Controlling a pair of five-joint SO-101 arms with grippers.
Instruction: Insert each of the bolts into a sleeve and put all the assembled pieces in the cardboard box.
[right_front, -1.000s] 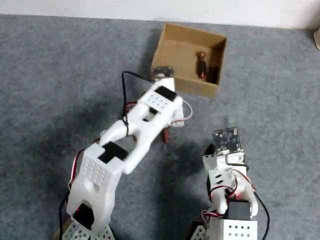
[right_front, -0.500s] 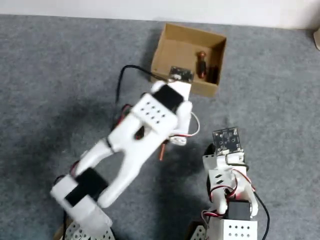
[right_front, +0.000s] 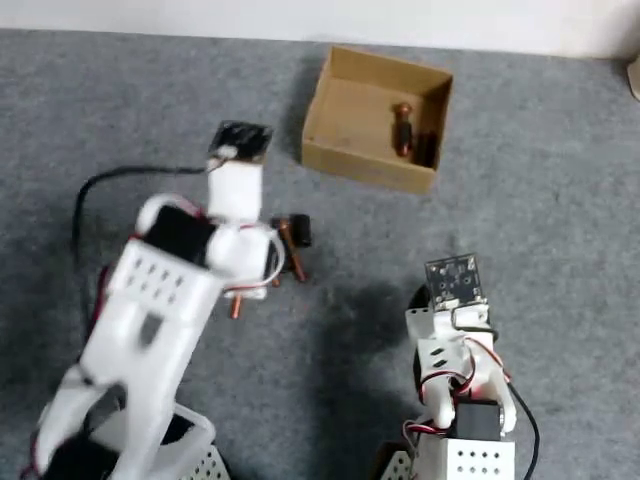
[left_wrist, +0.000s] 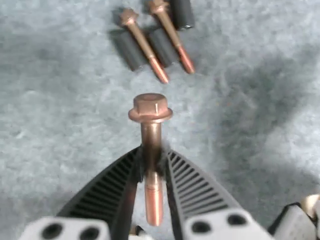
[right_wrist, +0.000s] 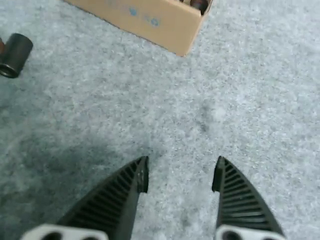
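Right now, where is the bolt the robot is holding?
In the left wrist view, the bolt sits clamped in the left hand, its head toward two loose bolts lying among black sleeves.

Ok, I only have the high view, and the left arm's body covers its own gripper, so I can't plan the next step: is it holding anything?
Observer: Yes. The left gripper is shut on a bolt, gripped by the shank, with the hex head sticking out past the fingertips.
Operator: Any sleeve on that bolt?
Observer: No, the shank is bare on both sides of the grip.
Operator: And the right gripper? I just see the top of that arm.
Observer: The right gripper is open over the carpet, with nothing between its fingers.
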